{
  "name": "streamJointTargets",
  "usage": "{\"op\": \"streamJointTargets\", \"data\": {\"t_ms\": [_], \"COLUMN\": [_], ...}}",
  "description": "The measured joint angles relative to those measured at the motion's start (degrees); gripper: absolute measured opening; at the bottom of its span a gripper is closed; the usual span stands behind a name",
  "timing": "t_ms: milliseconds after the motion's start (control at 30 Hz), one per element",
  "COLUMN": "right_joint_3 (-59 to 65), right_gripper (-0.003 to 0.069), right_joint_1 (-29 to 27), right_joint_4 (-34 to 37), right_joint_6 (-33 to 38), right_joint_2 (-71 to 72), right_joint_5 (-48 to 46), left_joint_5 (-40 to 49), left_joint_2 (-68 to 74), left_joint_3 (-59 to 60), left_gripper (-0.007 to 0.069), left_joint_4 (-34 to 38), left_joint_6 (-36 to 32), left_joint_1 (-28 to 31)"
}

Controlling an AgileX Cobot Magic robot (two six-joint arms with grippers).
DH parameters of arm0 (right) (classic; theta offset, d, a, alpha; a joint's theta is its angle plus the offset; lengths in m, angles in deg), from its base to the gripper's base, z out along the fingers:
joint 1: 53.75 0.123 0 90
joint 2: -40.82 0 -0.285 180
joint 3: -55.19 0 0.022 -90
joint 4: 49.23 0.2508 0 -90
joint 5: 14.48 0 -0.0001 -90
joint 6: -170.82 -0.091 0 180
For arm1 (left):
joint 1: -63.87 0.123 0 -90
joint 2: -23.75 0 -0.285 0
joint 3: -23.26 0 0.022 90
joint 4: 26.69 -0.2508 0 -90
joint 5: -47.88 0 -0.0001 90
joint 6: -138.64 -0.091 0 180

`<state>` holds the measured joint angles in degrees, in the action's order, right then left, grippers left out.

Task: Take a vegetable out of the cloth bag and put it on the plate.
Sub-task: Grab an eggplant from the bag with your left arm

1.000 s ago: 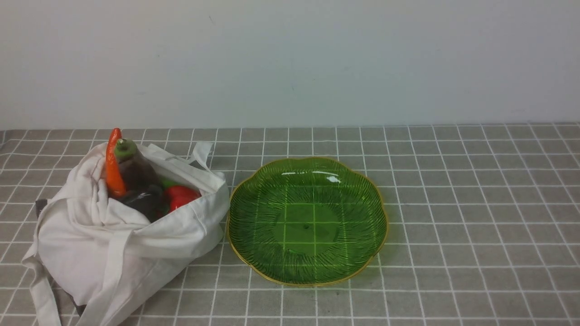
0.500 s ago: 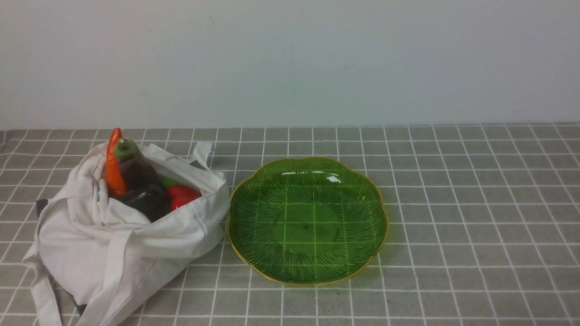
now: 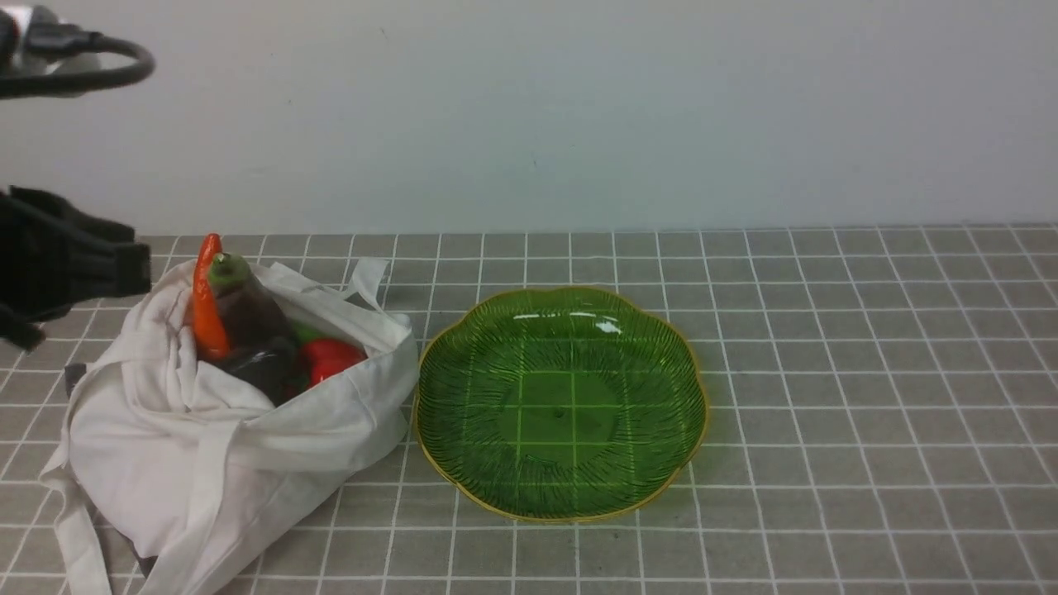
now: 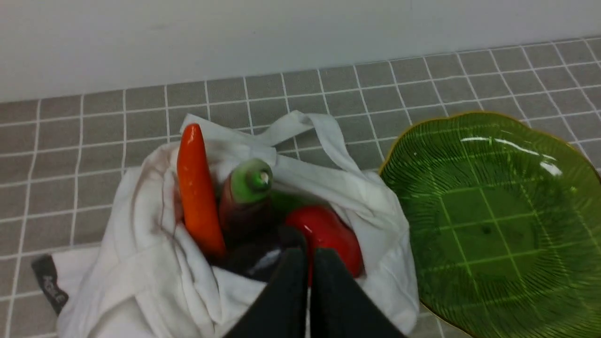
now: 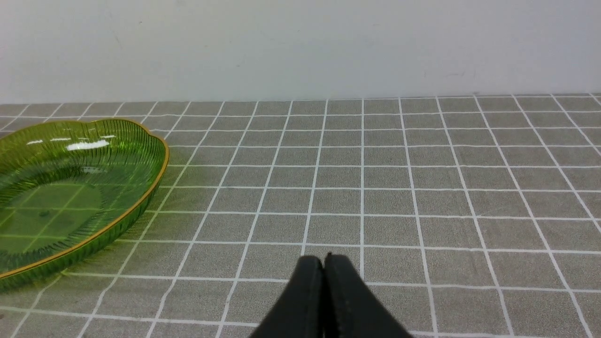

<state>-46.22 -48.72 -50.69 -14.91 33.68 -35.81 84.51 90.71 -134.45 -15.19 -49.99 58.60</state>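
Observation:
The eggplant (image 3: 245,312), dark purple-brown with a pale green stem end, stands upright in the open white cloth bag (image 3: 165,446) at the left. In the left wrist view the eggplant (image 4: 245,213) and the bag (image 4: 141,267) lie below my left gripper (image 4: 309,253), which is shut and empty above the bag's mouth. In the front view the left gripper (image 3: 136,268) hangs at the far left edge, beside the bag's top. The green plate (image 3: 701,413) with a gold rim lies empty right of the bag; it also shows in the left wrist view (image 4: 469,141) and the right wrist view (image 5: 117,220). My right gripper (image 5: 324,260) is shut and empty over bare cloth right of the plate.
An orange carrot (image 3: 205,302), a red pepper (image 3: 332,357) and a rounder dark vegetable (image 3: 266,369) share the bag. A bag strap (image 3: 368,277) lies toward the plate. A grey checked tablecloth (image 3: 868,372) covers the table, with a white wall behind.
My left arm has come into the front view at the far left, beside the bag. The bag, the vegetables and the plate have not moved.

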Motion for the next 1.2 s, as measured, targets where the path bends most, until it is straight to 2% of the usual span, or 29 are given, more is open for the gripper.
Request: {"op": "streamJointTargets", "data": {"t_ms": [200,233,267,333,400,500,567,633,700,733,767,800,833,1200], "right_joint_3": [0.0,0.0,0.0,0.0,0.0,0.0,0.0,0.0,0.0,0.0,0.0,0.0,0.0,0.0], "right_gripper": [-0.0015,-0.0015,-0.0015,-0.0015,-0.0015,-0.0015,-0.0015,-0.0015,-0.0015,-0.0015,-0.0015,-0.0015,-0.0015,-0.0015], "right_joint_1": [0.0,0.0,0.0,0.0,0.0,0.0,0.0,0.0,0.0,0.0,0.0,0.0,0.0,0.0], "right_joint_4": [0.0,0.0,0.0,0.0,0.0,0.0,0.0,0.0,0.0,0.0,0.0,0.0,0.0,0.0], "right_joint_6": [0.0,0.0,0.0,0.0,0.0,0.0,0.0,0.0,0.0,0.0,0.0,0.0,0.0,0.0], "right_joint_2": [0.0,0.0,0.0,0.0,0.0,0.0,0.0,0.0,0.0,0.0,0.0,0.0,0.0,0.0], "right_joint_5": [0.0,0.0,0.0,0.0,0.0,0.0,0.0,0.0,0.0,0.0,0.0,0.0,0.0,0.0], "left_joint_5": [-4.9,-5.8,-6.0,-7.0,-8.1,-10.8,-11.5,-11.2,-11.0,-10.7,-10.6,-10.4,-10.3,-5.0], "left_joint_2": [8.8,12.3,13.7,16.8,19.2,22.8,24.9,26.5,27.2,27.5,27.5,27.1,26.6,11.4], "left_joint_3": [-0.4,-1.1,-1.5,-2.7,-3.7,-4.3,-4.4,-4.4,-4.4,-4.4,-4.4,-4.4,-4.4,-12.6], "left_gripper": [0.0106,0.0181,0.0209,0.0322,0.0404,0.0523,0.0556,0.0549,0.051,0.0418,0.0388,0.0252,0.021,0.0223], "left_joint_4": [0.0,0.0,0.0,0.0,0.0,0.0,0.0,0.0,0.0,0.0,0.0,-0.1,-0.3,1.7], "left_joint_6": [-2.0,-2.5,-2.5,-2.5,-2.5,-2.9,-2.9,-2.9,-2.6,-2.4,-2.4,-2.4,-2.5,-3.5], "left_joint_1": [0.0,0.0,0.0,0.0,0.0,0.0,0.0,0.0,0.0,0.0,0.0,0.0,0.0,0.0]}}
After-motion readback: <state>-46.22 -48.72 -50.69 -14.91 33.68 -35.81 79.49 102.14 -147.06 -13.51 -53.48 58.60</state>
